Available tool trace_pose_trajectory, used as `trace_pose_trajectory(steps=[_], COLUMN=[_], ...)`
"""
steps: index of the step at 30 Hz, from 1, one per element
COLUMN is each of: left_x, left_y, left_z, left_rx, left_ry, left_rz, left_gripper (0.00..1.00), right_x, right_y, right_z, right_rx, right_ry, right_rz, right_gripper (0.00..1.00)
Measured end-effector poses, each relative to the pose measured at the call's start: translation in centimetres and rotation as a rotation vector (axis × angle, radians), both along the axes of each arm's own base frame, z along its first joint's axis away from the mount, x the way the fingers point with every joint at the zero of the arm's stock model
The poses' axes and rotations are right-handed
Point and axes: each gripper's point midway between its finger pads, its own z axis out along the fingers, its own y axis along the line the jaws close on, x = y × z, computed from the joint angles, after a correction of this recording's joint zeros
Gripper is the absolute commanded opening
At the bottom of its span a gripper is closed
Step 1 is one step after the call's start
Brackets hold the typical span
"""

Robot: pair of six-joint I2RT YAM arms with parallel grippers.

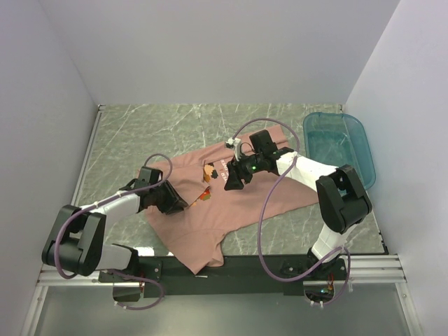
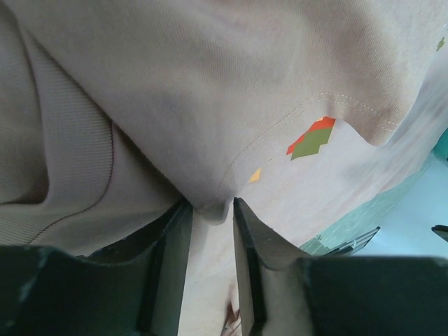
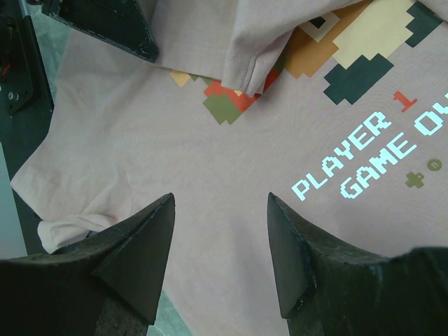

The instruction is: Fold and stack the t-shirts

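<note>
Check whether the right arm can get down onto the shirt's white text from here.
Probably yes. The right pincer hovers open over the t-shirt, with the white text uncovered close beside it. The flap between the left pincer's closing fingers covers only part of the pixel figure.

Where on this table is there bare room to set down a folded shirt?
Bare table lies far left, between the left wall and the t-shirt, and along the back wall up to the tub. The centre is crowded: t-shirt, left gripper, right gripper.
</note>
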Motion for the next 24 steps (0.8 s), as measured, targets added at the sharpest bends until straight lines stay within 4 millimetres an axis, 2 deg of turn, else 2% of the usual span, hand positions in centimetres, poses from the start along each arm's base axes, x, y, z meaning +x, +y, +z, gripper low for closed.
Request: trace_pose_trajectory(steps=[15, 24], left_x=[0.01, -0.07], left_y=[0.0, 0.15], left_z=[-0.21, 0.13], left_rx=[0.011, 0.017], left_ry=[-0.001, -0.007], left_rz=[-0.005, -0.002], left_gripper=[0.01, 0.01], right_x=[-0.05, -0.12], right_y=[0.03, 0.06], right_z=[-0.03, -0.05], right_rx=[0.002, 0.004], right_ry=[0.003, 0.007], right_rz=[0.003, 0.005], right_gripper=[0.62, 0.62])
